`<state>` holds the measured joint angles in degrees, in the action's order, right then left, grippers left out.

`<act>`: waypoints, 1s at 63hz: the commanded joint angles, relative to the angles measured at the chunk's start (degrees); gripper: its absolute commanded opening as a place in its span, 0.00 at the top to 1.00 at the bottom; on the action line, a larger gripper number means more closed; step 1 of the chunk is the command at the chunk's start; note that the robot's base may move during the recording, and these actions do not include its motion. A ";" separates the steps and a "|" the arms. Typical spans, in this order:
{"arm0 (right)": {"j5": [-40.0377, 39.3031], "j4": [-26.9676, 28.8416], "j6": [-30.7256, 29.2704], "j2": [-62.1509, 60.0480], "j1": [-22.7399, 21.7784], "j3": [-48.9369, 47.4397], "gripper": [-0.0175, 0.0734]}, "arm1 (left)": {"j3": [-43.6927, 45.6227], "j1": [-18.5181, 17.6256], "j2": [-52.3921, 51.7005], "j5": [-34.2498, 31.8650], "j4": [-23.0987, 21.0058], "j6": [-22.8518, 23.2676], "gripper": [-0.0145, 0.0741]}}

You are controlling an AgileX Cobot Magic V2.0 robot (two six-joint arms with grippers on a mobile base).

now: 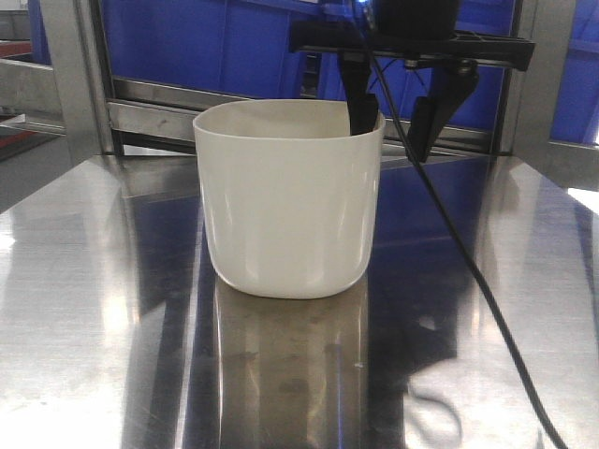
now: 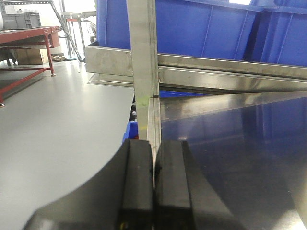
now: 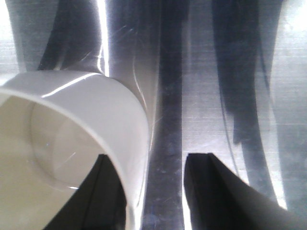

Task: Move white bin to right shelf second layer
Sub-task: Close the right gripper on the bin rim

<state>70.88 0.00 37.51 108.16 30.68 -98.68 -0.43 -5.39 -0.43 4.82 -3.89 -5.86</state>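
White bin (image 1: pixel 290 215) upright on the surface (image 1: pixel 94 327); right fingers (image 1: pixel 360 103) spread, straddling the bin's rim, one inside, one outside, so that arm's nearest. Left fingers (image 2: pixel 136 191) pressed together, away from the bin.

Front camera sits low and near over the steel tabletop (image 1: pixel 84 355), facing the white bin (image 1: pixel 290 206) and blue crates (image 1: pixel 234 47) behind; right wrist looks steeply down, very close on the same bin's rim; left wrist looks level along the tabletop's edge toward those crates.
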 commanded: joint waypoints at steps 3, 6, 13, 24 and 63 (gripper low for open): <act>2.09 -0.95 0.19 -3.18 0.63 -1.55 0.37 | -2.11 -0.48 -0.75 -4.82 -0.35 0.15 0.74; 1.78 -0.95 0.40 -3.18 0.73 -1.55 0.37 | -2.11 -0.48 -0.75 -4.82 -0.35 0.15 0.74; 2.04 -0.95 1.26 -3.18 0.73 -1.55 0.37 | -2.11 -0.48 -0.75 -4.82 -0.35 0.15 0.74; 2.63 -2.23 1.26 -3.18 0.73 -1.55 0.37 | -2.11 -0.48 -0.75 -4.82 -0.35 0.15 0.74; 2.84 -2.82 1.28 -3.18 0.78 -1.55 0.76 | -2.11 -0.48 -0.75 -4.82 -0.35 0.15 0.74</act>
<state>70.77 -2.12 38.93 108.16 31.47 -98.68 -0.43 -5.39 -0.43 4.82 -3.89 -5.86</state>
